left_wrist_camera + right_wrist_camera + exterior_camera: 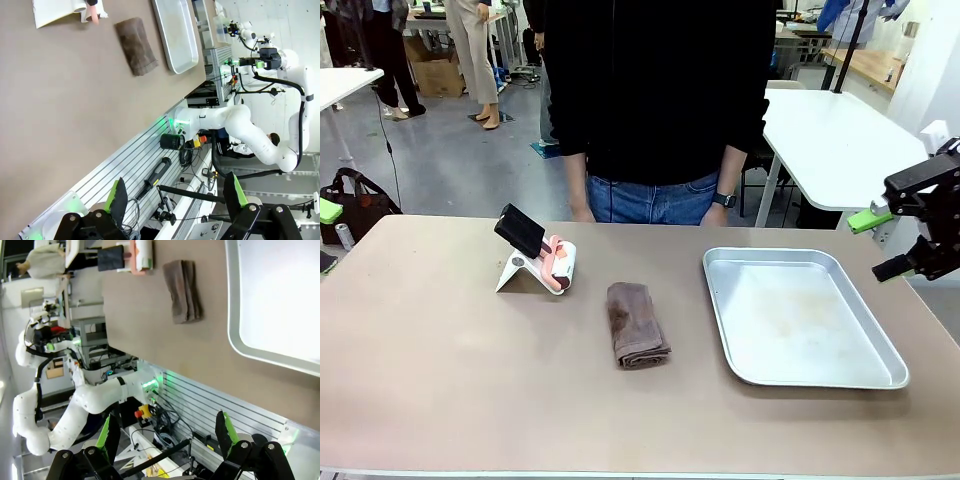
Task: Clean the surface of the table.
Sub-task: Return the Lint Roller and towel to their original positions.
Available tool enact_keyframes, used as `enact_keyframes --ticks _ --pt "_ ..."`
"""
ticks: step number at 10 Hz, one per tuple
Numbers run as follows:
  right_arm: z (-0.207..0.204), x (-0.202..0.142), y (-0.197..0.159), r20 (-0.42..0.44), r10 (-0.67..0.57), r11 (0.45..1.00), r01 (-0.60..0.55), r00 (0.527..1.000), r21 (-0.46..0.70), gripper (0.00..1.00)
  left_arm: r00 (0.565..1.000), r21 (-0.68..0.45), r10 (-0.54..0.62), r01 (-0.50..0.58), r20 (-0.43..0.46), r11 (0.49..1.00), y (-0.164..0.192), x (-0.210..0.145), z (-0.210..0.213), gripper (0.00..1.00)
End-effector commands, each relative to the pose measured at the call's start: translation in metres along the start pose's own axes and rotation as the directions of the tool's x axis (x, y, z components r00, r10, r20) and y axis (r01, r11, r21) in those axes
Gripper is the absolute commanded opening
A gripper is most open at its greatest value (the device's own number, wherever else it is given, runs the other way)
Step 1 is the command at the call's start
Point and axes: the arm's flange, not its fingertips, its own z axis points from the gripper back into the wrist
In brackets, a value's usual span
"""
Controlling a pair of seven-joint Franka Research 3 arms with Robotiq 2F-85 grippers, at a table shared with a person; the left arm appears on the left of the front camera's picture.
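From the front, the table (440, 380) spreads wide with a smooth, matte taupe-brown top and a thin pale edge, and a folded brown cloth (637, 324) of napped, towel-like fabric lies near its middle. Left of the cloth and a little farther back stands a white wedge-shaped stand (520, 270) propping a black slab (520, 230), with a pink-and-white rolled item (560, 264) touching it. Right of the cloth rests a shallow rectangular metal tray (860, 378) with rounded corners and a dull sheen. A person (655, 110) in a dark top and jeans stands behind the cloth at the far edge. The right gripper (892, 244), black with a green pad, hangs off the table's right end beyond the tray, holding nothing. In the left wrist view, the left gripper (177, 200) has its green-padded fingers (119, 199) spread wide with nothing between them, over a ribbed aluminium rail (125, 165) beside the table's edge, with cloth and tray farther up. In the right wrist view, the right gripper's fingers (109, 434) likewise stand wide apart and bare, above the same grooved rail, cloth and tray beyond.
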Motion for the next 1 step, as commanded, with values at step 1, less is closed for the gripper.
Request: enact_keyframes --ticks 1 --pt "0.0005 0.0012 0.0018 0.012 0.003 1.000 -0.003 1.000 0.009 1.00 1.000 0.001 -0.003 0.003 -0.007 1.000 -0.0013 -0.0021 0.0004 1.00"
